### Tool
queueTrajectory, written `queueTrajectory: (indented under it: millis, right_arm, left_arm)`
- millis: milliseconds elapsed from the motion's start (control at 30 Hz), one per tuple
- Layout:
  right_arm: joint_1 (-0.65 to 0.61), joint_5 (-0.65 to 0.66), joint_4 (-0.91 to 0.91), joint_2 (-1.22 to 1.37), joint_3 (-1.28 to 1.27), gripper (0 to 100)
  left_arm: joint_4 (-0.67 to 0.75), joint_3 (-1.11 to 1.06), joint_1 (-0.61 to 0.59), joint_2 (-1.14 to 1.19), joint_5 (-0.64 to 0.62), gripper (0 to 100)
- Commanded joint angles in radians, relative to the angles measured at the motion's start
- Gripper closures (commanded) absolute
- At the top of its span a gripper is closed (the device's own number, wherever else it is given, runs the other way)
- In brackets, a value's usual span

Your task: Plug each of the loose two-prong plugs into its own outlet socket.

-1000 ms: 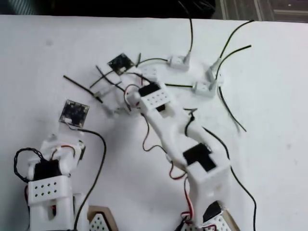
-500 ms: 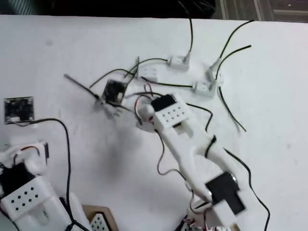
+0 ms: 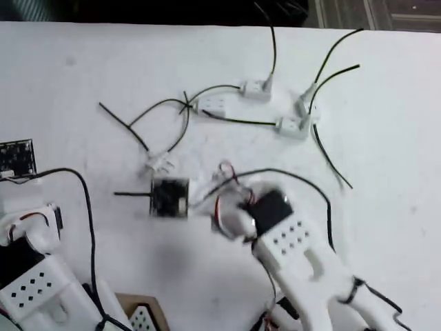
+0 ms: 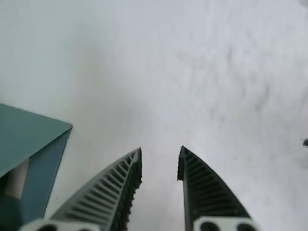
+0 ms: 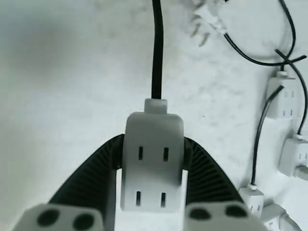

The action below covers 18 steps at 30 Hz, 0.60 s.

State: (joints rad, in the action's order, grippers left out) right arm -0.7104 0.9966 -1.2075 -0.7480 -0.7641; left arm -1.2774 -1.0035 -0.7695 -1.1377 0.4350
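My right gripper (image 5: 153,192) is shut on a white outlet socket (image 5: 153,159), gripping its two sides; a short black cord (image 5: 157,53) runs out past the fingertips. In the high view that cord stub (image 3: 131,195) pokes out from under the right wrist's camera board (image 3: 169,198). A loose white two-prong plug (image 3: 160,163) on a black cord lies just beyond it, prongs showing (image 5: 207,21). Four more white sockets (image 3: 212,105) (image 3: 255,88) (image 3: 293,126) sit farther back. My left gripper (image 4: 159,168) is open over bare table at the left edge.
Black cords (image 3: 331,158) trail across the back right of the table (image 3: 83,62). A teal block (image 4: 29,149) stands beside the left gripper. The left arm (image 3: 34,276) fills the front left corner. More sockets (image 5: 281,98) (image 5: 294,156) lie beside the right gripper.
The right arm has drawn back from the cluster of sockets toward the table's front, carrying the socket. The left arm swung out to the left edge.
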Motion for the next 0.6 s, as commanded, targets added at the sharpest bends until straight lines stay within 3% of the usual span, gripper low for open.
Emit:
queueTrajectory:
  millis: [0, 200, 367, 567]
  right_arm:
    - [-0.041, 0.055, 0.048, -0.053, -0.106, 98.1]
    - [-0.033, 0.19, 0.236, 0.036, -0.213, 98.1]
    - [-0.033, 0.292, 0.371, 0.208, -0.212, 98.1]
    - [-0.038, 0.31, 0.536, 0.371, -0.21, 97.5]
  left_arm:
    - [0.003, -0.012, -0.008, -0.015, -0.009, 86]
    - [0.015, -0.081, -0.005, -0.015, -0.009, 86]
    - [0.11, -0.201, -0.005, -0.015, -0.011, 86]
    - [0.135, -0.247, -0.002, -0.013, -0.011, 86]
